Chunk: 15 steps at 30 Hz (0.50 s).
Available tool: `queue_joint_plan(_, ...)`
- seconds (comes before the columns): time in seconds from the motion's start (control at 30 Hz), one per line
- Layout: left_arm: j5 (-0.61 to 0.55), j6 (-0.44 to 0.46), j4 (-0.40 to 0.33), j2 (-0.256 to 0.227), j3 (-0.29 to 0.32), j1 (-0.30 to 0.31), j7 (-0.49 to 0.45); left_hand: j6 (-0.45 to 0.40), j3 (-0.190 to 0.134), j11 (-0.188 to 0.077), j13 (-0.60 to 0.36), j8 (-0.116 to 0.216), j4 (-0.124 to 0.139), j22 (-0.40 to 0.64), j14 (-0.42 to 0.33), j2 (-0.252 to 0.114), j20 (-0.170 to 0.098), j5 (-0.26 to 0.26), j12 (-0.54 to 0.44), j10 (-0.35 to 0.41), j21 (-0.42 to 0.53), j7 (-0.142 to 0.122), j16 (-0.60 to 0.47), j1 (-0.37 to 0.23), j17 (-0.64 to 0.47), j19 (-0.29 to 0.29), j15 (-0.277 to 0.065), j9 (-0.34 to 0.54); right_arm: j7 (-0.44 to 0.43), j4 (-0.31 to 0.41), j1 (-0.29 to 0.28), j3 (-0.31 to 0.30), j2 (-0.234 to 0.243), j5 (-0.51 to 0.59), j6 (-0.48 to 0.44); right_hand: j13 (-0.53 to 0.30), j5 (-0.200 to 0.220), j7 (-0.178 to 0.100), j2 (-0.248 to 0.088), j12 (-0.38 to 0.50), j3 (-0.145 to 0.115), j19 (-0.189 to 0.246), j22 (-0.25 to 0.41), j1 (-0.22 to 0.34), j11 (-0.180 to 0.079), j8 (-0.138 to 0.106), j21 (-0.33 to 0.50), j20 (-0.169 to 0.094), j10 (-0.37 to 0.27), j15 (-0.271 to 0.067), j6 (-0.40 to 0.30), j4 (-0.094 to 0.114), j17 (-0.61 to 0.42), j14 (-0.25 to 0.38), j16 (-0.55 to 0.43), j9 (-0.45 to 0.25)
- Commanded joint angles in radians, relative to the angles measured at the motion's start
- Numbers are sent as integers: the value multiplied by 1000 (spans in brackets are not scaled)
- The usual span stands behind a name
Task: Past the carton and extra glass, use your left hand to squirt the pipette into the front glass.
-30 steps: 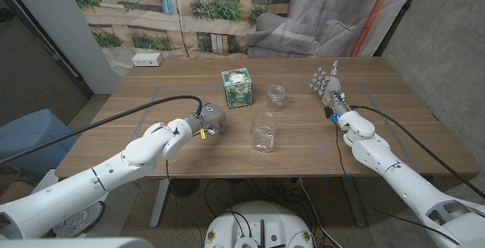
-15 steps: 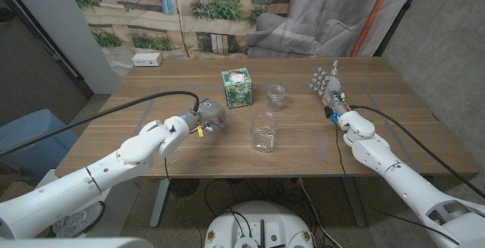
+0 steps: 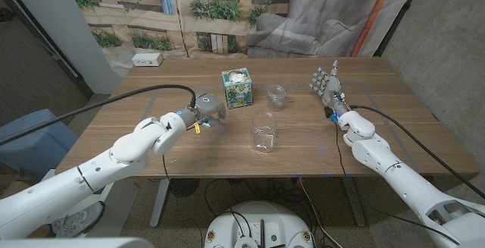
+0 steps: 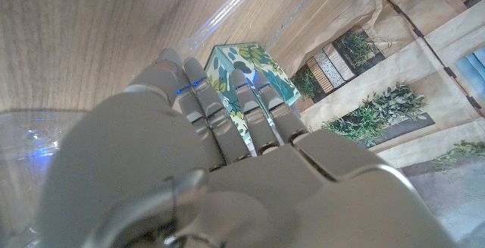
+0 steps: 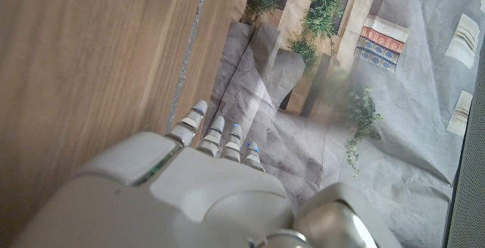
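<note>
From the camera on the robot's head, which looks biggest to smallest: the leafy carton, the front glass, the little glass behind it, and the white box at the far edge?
1. Leafy carton and front glass: look much alike; the glass is nearer the camera, so unranked.
2. Little glass.
3. White box, though farthest away, which shrinks it.

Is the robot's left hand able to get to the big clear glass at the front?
Probably yes. The left hand hovers beside the big clear glass, with bare wooden table between; the leafy green carton stands farther back.
</note>
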<state>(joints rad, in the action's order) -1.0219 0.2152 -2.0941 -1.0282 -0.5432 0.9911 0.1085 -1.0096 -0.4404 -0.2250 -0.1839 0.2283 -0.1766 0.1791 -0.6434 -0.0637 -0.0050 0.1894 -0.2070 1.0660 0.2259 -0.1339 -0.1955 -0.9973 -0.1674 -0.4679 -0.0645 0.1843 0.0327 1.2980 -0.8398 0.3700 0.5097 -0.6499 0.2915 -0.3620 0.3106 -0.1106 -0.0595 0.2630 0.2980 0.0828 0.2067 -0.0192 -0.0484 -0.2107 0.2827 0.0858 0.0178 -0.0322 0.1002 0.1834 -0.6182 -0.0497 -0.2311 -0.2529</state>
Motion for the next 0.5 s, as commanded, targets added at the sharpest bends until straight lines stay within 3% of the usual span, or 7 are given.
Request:
queue_joint_plan(0.03,40,7,-54,-27,56,39,-18,-2,2,-2,-4,-6,6,4,-10,-11,-8,2,1,1,-2,-2,1,0,-2,-1,-136,2,-2,0,0,0,0,0,0,-3,5,-9,-59,4,8,6,5,0,-1,-7,5,1,0,-82,-2,-1,-5,-8,-6,-2)
queue_joint_plan(0.5,128,29,-123,-39,141,100,-49,0,-2,-1,-4,-11,11,4,-14,-15,-7,3,6,-5,-3,6,7,11,-1,-1,-133,2,-2,0,0,0,0,0,0,-3,5,-8,-58,4,8,6,5,0,-1,-7,5,0,0,-83,-2,-1,-5,-9,-6,-2)
